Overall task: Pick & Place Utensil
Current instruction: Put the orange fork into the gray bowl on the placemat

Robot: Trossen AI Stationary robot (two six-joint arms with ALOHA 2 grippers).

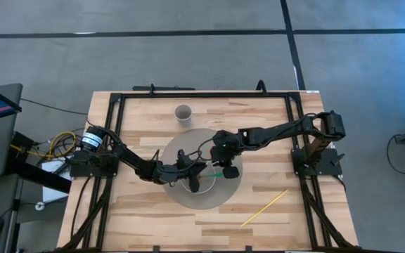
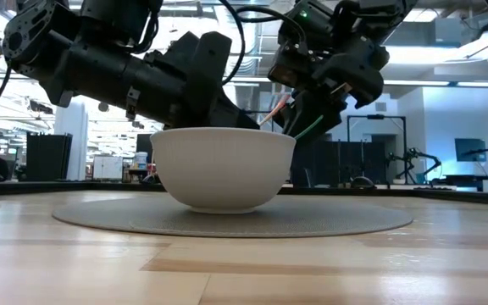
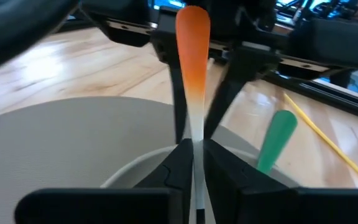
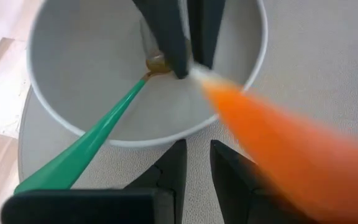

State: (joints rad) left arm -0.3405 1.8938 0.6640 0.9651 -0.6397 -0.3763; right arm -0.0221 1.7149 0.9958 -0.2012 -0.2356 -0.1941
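A white bowl (image 1: 197, 184) (image 2: 223, 169) stands on a round grey mat (image 1: 181, 144). A green-handled spoon (image 4: 98, 140) lies in it, its bowl end on the bottom and its handle (image 3: 277, 138) leaning over the rim. My left gripper (image 3: 196, 148) reaches over the white bowl from the table's left and is shut on an orange-handled utensil (image 3: 192, 56). My right gripper (image 4: 197, 165) hovers open just above the bowl's rim, beside the green handle, holding nothing. My left gripper pinches the orange-handled utensil between its two fingers on the pale shaft (image 3: 196, 127), just below the orange handle. The fingers (image 4: 169, 43) come from the left, nearly level, over the bowl. The handle (image 2: 275, 110) rises tilted above the rim; the utensil's lower end is hidden.
A thin yellow stick (image 1: 264, 208) lies on the wood toward the table's near right. A small cup (image 1: 183, 114) stands beyond the mat near the far edge. Black frame rails run along the table's left, right and far sides. Bare wood lies at the near side.
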